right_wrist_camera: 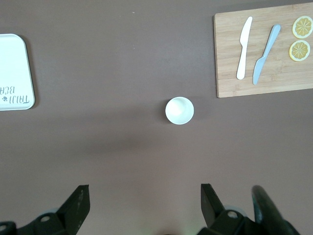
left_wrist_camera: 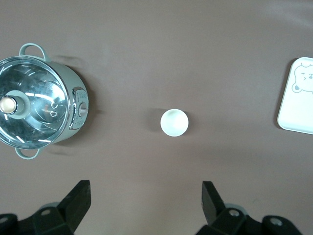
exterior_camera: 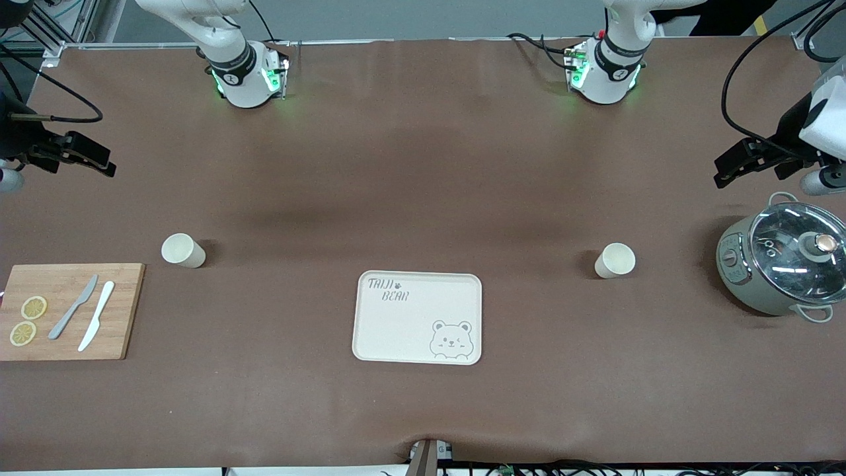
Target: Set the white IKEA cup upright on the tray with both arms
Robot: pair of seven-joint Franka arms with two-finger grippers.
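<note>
1. Front view: a brown bench carries a flat cream rectangular tray (exterior_camera: 418,317) with a raised rim, grey lettering and a cartoon bear face, nearer the front camera than two small white plastic cups. One cup (exterior_camera: 183,250) stands toward the right arm's end of the bench, beside a wooden cutting board (exterior_camera: 69,311) holding two knives and lemon slices. The other cup (exterior_camera: 615,260) stands toward the left arm's end, near a grey-green pot with a glass lid (exterior_camera: 783,263). Both cups appear upright, well apart from the tray. The right gripper (exterior_camera: 89,158) and left gripper (exterior_camera: 743,164) hang at the bench's two ends, holding nothing.

2. Left wrist view: the left gripper (left_wrist_camera: 145,201) has its jaws spread wide, high over its cup (left_wrist_camera: 174,122), whose open mouth faces up. The pot sits beside it.

3. Right wrist view: the right gripper (right_wrist_camera: 143,203) is equally wide and empty over its own cup (right_wrist_camera: 179,110).

4. Doing the reach well likely means descending straight, centring each cup between the jaws, gripping the wall gently, and keeping it level.
</note>
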